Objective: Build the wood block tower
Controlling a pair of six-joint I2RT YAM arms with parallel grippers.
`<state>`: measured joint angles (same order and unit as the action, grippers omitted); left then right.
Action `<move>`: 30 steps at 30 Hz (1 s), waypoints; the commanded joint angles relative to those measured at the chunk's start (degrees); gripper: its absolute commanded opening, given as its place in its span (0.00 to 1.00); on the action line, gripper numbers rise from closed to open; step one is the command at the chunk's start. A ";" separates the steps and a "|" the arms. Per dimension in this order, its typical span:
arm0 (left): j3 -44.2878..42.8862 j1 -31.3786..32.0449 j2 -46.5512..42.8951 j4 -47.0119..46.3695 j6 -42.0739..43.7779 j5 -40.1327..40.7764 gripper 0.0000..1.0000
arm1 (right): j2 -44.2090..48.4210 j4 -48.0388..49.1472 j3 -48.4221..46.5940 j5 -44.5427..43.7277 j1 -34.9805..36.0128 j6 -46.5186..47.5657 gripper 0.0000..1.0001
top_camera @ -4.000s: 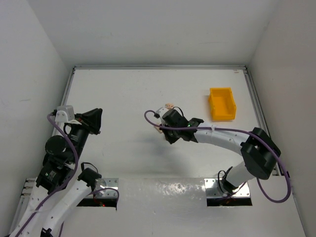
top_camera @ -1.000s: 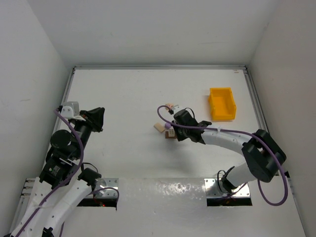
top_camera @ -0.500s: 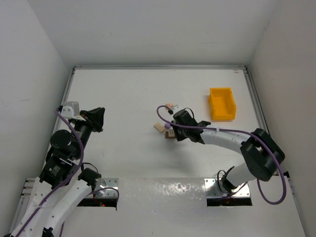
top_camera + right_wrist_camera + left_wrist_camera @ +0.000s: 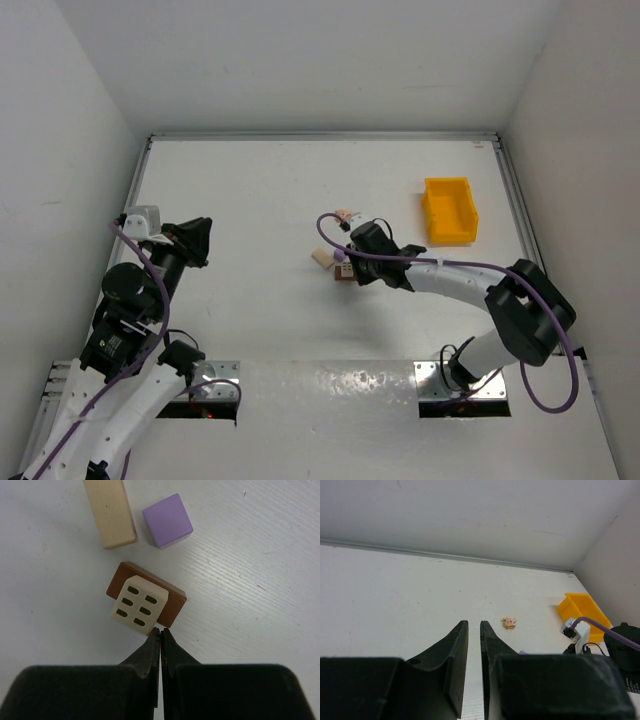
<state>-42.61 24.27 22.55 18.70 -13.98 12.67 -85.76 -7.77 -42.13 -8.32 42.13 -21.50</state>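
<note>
While the left arm [image 4: 130, 290] is hanging folded at the left side of the white table [image 4: 250, 190], its left gripper [image 4: 474, 625] is holding nothing, the two black fingers standing only a sliver apart above bare tabletop. Moving right, near the table's middle, the small wooden blocks [image 4: 322, 258] are lying loose. A long light tan block [image 4: 111, 512] and a purple cube [image 4: 167, 520] are sitting side by side, not touching. Just beside them a flat dark brown block [image 4: 172, 602] is carrying a cream piece with six dark slots [image 4: 139, 604] on top. The right gripper [image 4: 159, 630] is hovering with its tips pressed together and empty, right at that cream piece's edge; it is touching it, I think, though the view is tight. A small pinkish-tan block [image 4: 343, 214] is lying a little farther back. Well to the right, the yellow plastic bin [image 4: 450, 236] is sitting.
</note>
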 commanded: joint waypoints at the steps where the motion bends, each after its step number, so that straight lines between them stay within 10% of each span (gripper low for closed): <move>1: 0.42 -0.72 -0.05 -1.74 0.27 -0.62 0.13 | -0.20 1.97 -2.08 0.23 -0.12 -0.48 0.00; 30: 0.42 -1.24 -0.31 -1.74 0.27 -0.89 0.13 | -3.27 -5.06 -17.81 -2.42 -1.61 12.34 0.08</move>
<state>-42.57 23.88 22.55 18.70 -13.98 12.40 -86.46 -12.47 -57.19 -13.34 41.25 -12.53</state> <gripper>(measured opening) 0.135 0.070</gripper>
